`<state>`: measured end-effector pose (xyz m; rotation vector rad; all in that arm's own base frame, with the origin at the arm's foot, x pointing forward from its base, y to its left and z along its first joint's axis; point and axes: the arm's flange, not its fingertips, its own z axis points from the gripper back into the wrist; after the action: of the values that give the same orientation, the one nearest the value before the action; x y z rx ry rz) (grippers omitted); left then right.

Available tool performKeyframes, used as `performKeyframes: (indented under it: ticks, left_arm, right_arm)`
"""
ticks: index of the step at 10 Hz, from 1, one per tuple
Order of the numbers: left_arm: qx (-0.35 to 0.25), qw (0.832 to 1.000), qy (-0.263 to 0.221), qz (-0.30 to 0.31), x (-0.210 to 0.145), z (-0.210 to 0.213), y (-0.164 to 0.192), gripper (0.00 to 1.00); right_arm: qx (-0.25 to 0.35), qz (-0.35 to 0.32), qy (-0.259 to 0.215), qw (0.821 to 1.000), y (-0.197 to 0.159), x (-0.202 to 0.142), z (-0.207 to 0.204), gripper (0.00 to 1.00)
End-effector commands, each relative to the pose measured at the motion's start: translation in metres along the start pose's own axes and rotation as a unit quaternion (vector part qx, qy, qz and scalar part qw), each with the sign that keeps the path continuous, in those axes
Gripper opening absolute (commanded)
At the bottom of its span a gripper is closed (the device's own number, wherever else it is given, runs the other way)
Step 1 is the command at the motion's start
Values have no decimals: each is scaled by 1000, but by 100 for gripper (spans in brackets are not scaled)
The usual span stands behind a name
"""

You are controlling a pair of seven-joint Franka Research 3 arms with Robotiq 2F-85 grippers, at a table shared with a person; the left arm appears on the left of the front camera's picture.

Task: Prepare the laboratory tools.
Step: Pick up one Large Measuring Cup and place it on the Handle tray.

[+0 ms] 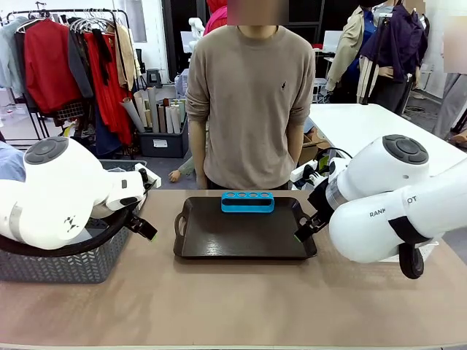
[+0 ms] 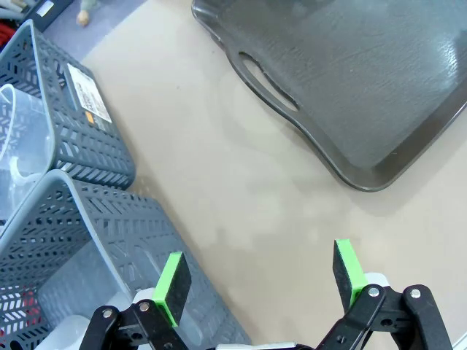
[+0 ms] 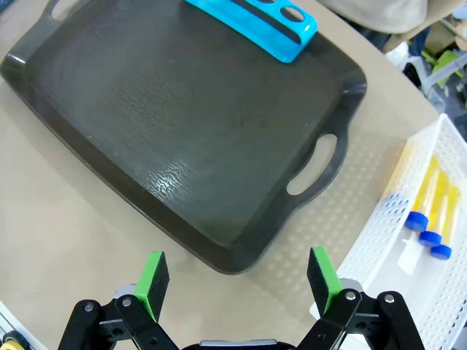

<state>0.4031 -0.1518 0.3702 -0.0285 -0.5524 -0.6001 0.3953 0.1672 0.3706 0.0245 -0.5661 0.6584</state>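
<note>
On the table [image 1: 233, 306] the rack [image 1: 247, 201] is waiting on the tray [image 1: 241, 235]; left gripper [image 2: 259, 281] and right gripper [image 3: 237, 281] are gaping, empty. Tubes [image 3: 425, 191] are lying bunched; a grab risks dragging two.

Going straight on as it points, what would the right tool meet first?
Most likely the tray near its closest corner; depth is unclear, so possibly the table just short of it.

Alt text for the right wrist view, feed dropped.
The right hand, open, hangs over the table beside a dark tray. A blue rack sits at the tray's far edge; blue-capped yellow tubes lie in a white basket at picture right.
</note>
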Motion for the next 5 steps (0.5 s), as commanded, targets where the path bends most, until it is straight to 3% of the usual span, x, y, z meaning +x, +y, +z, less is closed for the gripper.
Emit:
performKeyframes:
  ticks: [1, 5]
  left_arm:
    - [0, 1000, 0, 0, 0, 0, 0, 100]
    - [-57, 998, 13, -28, 29, 40, -21, 100]
  right_arm:
    - [0, 0, 0, 1000, 0, 0, 0, 100]
    - [90, 21, -31, 995, 7, 5, 32, 100]
